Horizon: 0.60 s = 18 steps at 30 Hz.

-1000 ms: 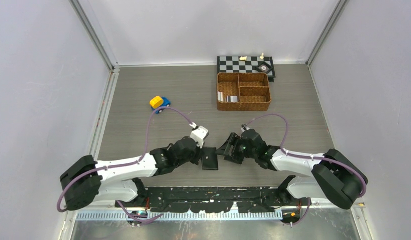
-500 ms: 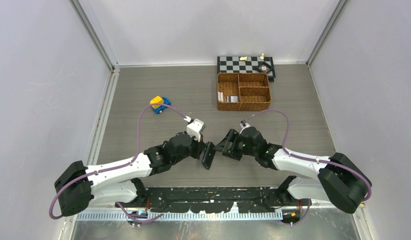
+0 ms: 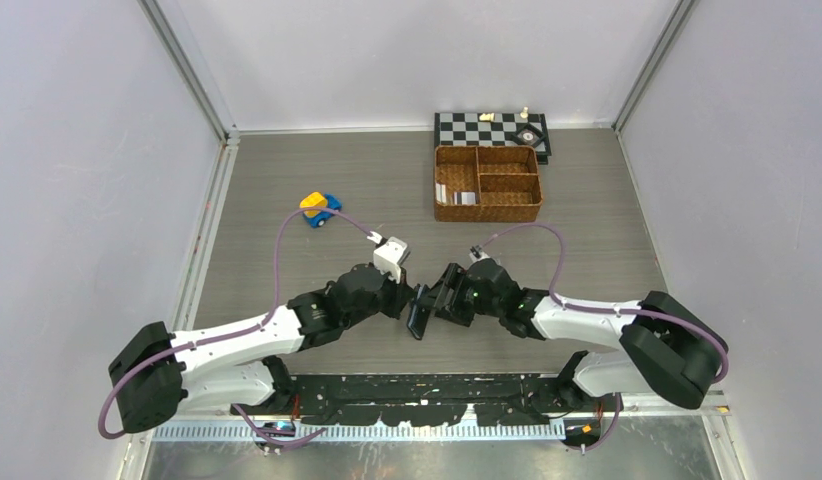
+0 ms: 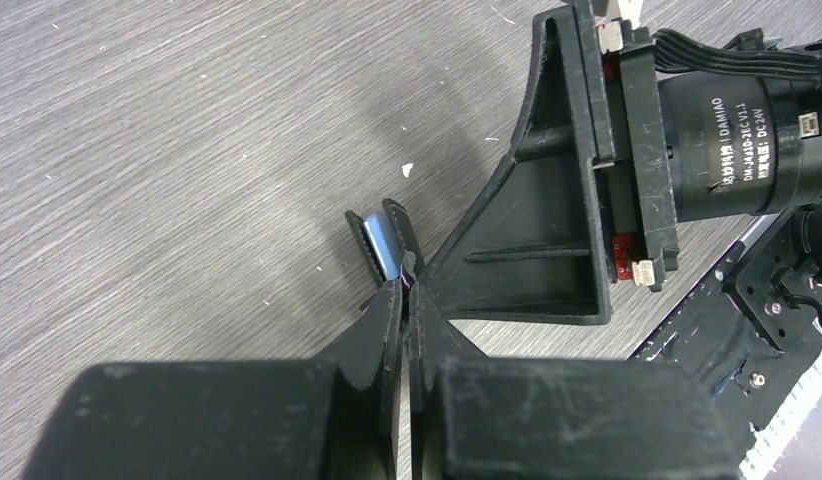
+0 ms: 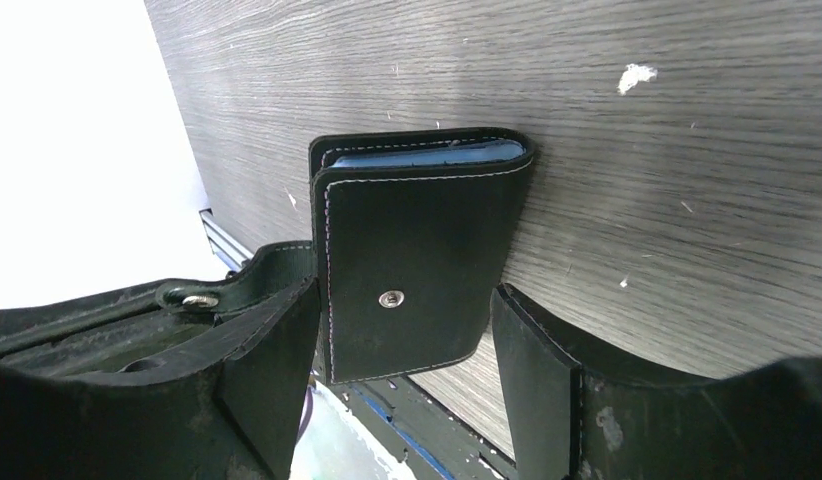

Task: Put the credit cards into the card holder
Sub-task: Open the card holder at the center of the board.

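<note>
While the left hand [image 3: 405, 298] is pinched together on the snap strap of the card holder [image 5: 417, 250], holding it on edge at the near middle of the counter [image 3: 287, 180], the right hand [image 5: 405, 300] faces it with its fingers [image 5: 277, 340] spread apart and clamped on nothing. The card holder lies straight ahead of the right hand, in the gap between those fingers, with its long axis running away from that wrist. One finger sits just beside its side edge, and whether it touches cannot be told; the other finger stands a little apart. Both hands meet at the card holder, so neither is clearly the nearer. It looks shut: black leather with pale stitching along the border, a small metal snap stud [image 5: 391, 298] on the face turned to the right wrist camera, and a bluish strip of sleeve showing between the leaves at the end away from the right wrist. Judging by this, it must be spread open next. The credit cards [image 3: 454, 194] stand in the left compartment of the wicker basket [image 3: 487, 212] at the far right, well apart from both hands.
</note>
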Available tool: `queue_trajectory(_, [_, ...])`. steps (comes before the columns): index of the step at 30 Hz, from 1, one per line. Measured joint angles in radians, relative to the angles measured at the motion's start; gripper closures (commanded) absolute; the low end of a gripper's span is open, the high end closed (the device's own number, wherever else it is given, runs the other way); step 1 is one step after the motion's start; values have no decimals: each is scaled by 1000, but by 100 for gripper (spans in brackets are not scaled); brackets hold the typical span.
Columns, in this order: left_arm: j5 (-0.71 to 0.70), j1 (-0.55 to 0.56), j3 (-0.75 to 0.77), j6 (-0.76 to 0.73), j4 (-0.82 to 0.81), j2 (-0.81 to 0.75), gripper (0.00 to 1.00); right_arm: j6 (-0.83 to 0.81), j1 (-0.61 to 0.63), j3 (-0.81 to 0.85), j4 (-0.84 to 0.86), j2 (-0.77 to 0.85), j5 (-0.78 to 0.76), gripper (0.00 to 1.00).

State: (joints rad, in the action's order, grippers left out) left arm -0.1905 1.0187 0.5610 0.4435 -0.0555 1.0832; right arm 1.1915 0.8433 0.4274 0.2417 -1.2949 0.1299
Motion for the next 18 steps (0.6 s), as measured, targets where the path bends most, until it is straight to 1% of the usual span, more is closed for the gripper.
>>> queue_trajectory(5, [0,0,0,3,0,-9,100,19,8,19,-5,-22,-18,35])
queue_trajectory(18, [2,0,0,3,0,-17,100,21,13,74,-82,-18,-41,34])
